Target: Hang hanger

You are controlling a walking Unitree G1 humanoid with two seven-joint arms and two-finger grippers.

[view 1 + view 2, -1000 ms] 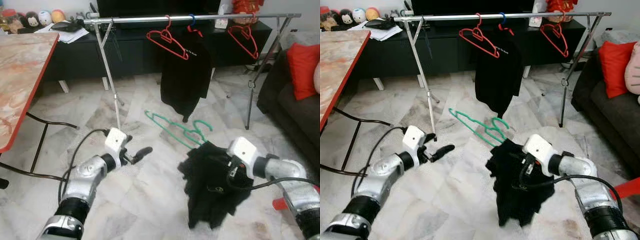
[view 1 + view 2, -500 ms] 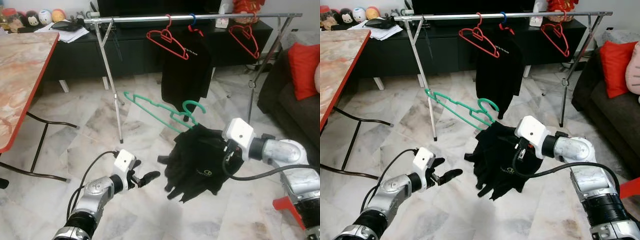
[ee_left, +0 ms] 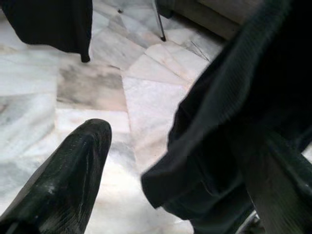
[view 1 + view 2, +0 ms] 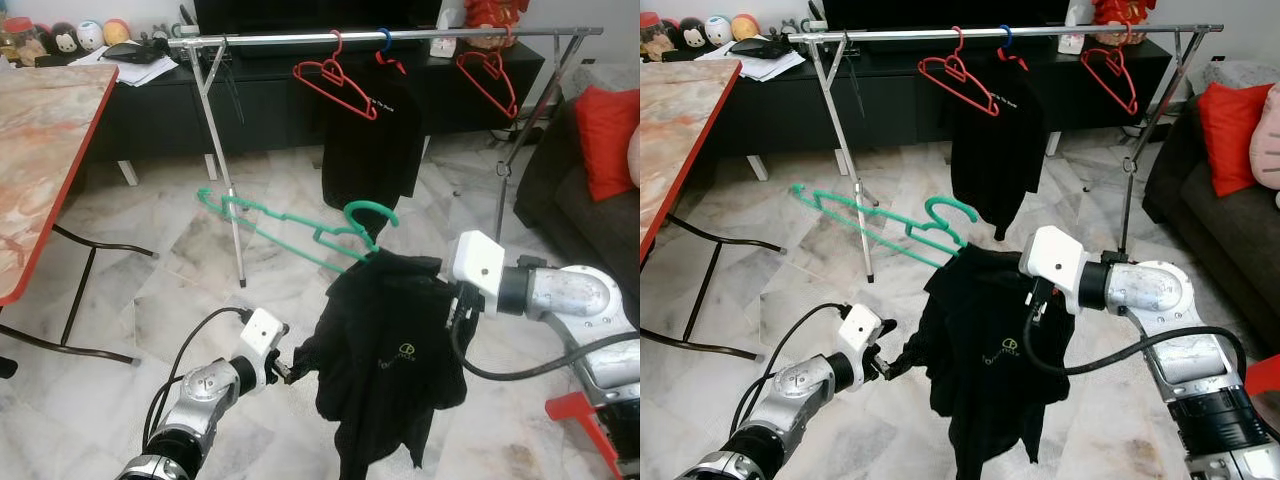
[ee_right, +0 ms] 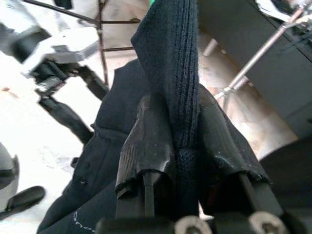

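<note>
A black shirt (image 4: 385, 360) with a green hanger (image 4: 290, 215) only partly in its neck hangs from my right gripper, held up above the floor. My right gripper (image 5: 181, 112) is shut on a fold of the shirt near its shoulder, just below the hanger's hook (image 4: 370, 212). At the shirt's lower left edge my left gripper (image 4: 290, 362) stands open. In the left wrist view a corner of the black cloth (image 3: 204, 161) lies between the spread fingers (image 3: 68, 175). The clothes rail (image 4: 380, 37) crosses the back of the scene.
Two red hangers (image 4: 335, 80) (image 4: 490, 80) and another black shirt (image 4: 372, 150) hang on the rail. A marble-topped table (image 4: 45, 150) stands at the left, a dark sofa with a red cushion (image 4: 608, 125) at the right. The rail's leg (image 4: 225, 180) stands behind the green hanger.
My right gripper has lifted the shirt and green hanger off the floor. The left gripper dropped lower and moved right to the shirt's edge.
</note>
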